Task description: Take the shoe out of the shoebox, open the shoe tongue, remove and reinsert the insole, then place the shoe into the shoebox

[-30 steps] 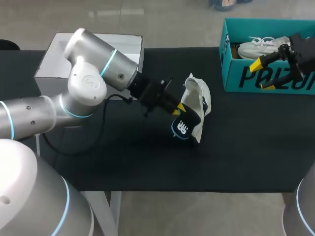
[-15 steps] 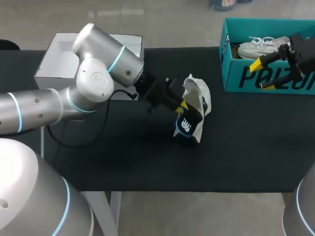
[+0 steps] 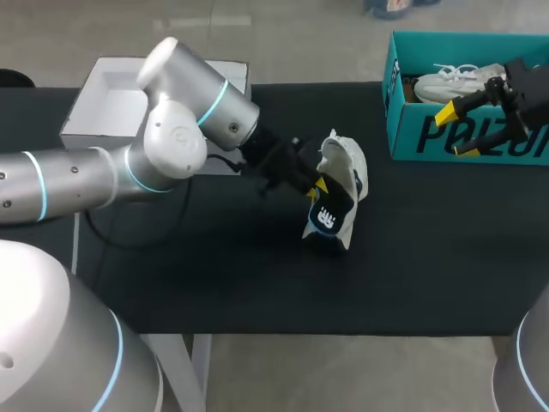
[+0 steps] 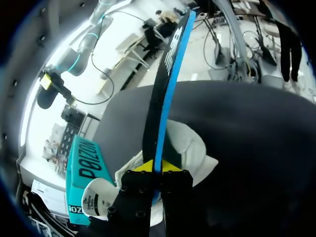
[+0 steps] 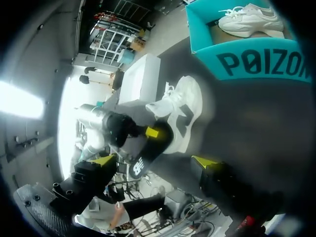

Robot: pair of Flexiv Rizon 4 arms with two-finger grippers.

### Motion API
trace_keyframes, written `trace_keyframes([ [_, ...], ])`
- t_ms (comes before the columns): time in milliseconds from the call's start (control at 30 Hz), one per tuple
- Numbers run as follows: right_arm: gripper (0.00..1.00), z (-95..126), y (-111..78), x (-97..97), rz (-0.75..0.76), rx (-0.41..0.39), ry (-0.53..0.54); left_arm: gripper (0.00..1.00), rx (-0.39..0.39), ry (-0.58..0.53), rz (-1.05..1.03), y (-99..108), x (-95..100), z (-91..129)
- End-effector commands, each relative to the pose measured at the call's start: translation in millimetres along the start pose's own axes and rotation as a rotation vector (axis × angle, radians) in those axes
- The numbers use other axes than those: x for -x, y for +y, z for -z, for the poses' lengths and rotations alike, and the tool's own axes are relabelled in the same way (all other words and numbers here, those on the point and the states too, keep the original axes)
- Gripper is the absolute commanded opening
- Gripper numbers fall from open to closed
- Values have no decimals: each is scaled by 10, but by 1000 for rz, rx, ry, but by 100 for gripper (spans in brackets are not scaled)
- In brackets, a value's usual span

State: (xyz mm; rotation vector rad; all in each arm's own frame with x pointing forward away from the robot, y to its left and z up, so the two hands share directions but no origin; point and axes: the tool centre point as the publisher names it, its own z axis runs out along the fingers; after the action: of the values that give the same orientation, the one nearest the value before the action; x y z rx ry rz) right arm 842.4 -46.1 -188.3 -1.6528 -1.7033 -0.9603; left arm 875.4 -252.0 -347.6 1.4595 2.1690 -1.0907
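Left claw [image 3: 316, 186] pinches black insole [image 3: 328, 221] edge-on, white sneaker [image 3: 350, 163] just ahead: suits sliding insole out or back. Right claw [image 3: 457, 131] spread, parked at teal shoebox [image 3: 412, 142].

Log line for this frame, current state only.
left hand: shut on insole, against white shoe on table | right hand: open, by teal shoebox | in box: second white shoe

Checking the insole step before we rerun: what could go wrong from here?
Left gripper pinches the insole at one edge only, so it may twist or slip. The shoe lies unheld on the table, with the right gripper open off by the shoebox, so pushing the insole in may just shove the shoe.
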Motion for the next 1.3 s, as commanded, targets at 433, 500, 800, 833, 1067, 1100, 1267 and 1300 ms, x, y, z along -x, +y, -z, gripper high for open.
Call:
trace_keyframes([
  [433, 100, -7, 14, 3, -1, -3, -3, 75, -2, -11, 44, -76, 76, 50],
  [500, 100, -7, 14, 3, -1, -3, -3, 80, -2, -15, 33, -150, 75, 74],
  [800, 100, -7, 14, 3, -1, -3, -3, 0, 6, -13, -19, -307, 80, 109],
  [833, 100, -7, 14, 3, -1, -3, -3, 0, 8, -5, -18, -295, 66, 100],
  [1067, 100, -7, 14, 3, -1, -3, -3, 0, 42, 48, -38, -224, 6, 45],
  [1100, 100, -7, 14, 3, -1, -3, -3, 0, 44, 47, -38, -206, 2, 38],
  [1267, 100, -7, 14, 3, -1, -3, -3, 0, 96, 68, -37, -71, -6, 22],
  [1300, 100, -7, 14, 3, -1, -3, -3, 0, 101, 69, -31, -34, -7, 15],
])
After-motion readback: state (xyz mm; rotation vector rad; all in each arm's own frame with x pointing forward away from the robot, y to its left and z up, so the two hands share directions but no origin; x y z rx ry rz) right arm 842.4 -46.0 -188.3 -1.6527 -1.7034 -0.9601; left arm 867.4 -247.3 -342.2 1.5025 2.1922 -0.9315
